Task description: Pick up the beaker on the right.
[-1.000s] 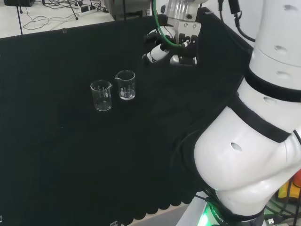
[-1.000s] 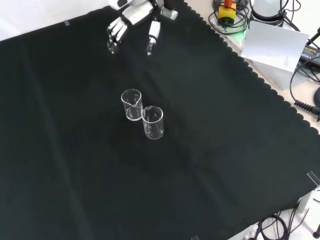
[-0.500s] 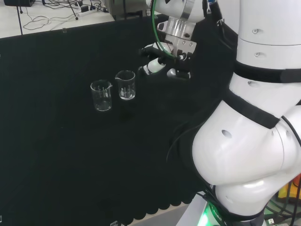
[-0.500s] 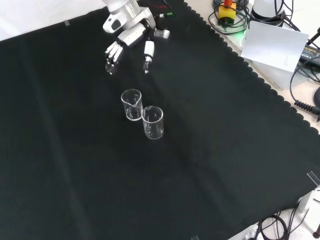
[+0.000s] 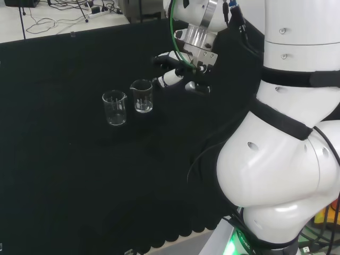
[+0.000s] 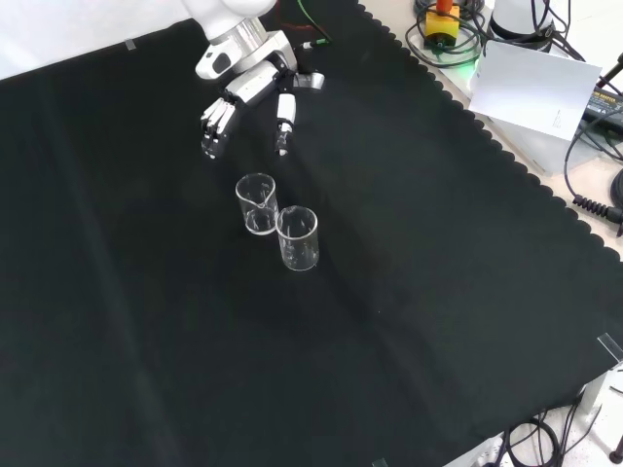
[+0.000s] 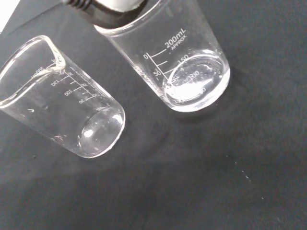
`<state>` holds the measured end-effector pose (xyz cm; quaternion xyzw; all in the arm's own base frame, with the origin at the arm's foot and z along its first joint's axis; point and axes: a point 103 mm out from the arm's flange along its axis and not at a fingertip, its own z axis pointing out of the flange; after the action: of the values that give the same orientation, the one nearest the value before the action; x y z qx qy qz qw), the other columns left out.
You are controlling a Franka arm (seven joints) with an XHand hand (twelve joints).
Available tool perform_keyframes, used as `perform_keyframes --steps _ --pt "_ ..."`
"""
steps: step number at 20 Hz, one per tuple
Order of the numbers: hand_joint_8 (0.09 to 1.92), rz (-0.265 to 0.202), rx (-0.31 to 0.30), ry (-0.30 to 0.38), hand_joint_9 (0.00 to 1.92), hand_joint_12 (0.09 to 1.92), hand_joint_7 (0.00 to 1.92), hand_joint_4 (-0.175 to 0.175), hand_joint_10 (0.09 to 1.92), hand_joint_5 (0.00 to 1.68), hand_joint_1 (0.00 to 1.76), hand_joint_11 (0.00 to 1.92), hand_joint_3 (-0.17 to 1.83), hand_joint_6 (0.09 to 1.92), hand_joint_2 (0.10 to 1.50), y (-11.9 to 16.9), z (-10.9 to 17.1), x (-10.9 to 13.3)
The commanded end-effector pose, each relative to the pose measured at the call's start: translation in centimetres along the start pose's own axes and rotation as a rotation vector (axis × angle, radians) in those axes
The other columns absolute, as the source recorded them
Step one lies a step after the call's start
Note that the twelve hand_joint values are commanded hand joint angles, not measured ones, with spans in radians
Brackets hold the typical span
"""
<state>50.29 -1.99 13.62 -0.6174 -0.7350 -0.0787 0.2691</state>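
Glass beaker (image 5: 142,95) on the head view's right looked light, slick and breakable; hand (image 5: 171,77), fingers spread, probably wanted its mid-wall.

A robotics lab, by the look of it. A counter (image 6: 438,292) draped in scallop-edged black cloth carries two clear graduated glass beakers (image 6: 260,204) (image 6: 298,238), lab ware with printed volume marks. The white robot arm (image 5: 276,159) stands at its edge. Loose cables (image 5: 64,13) trail over the floor behind, and beside the counter lie more cables (image 6: 594,195) and what may be an emergency-stop button (image 6: 443,19).
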Motion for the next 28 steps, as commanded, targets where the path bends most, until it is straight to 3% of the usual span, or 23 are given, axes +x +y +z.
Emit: perform_keyframes --steps 1,25,28 --pt "0.65 -0.041 0.012 0.027 0.24 1.31 0.1 -0.078 0.68 0.27 0.9 0.0 -0.17 0.09 0.87 0.9 1.0 -0.1" --pt "0.7 -0.108 -0.009 0.178 0.29 1.29 0.19 -0.079 0.67 0.39 0.91 0.0 -0.17 0.09 0.87 3.0 4.6 -2.3" --pt "0.71 -0.107 -0.022 0.19 0.3 1.28 0.21 -0.078 0.67 0.46 0.91 0.0 -0.17 0.09 0.87 3.1 4.5 -2.5"
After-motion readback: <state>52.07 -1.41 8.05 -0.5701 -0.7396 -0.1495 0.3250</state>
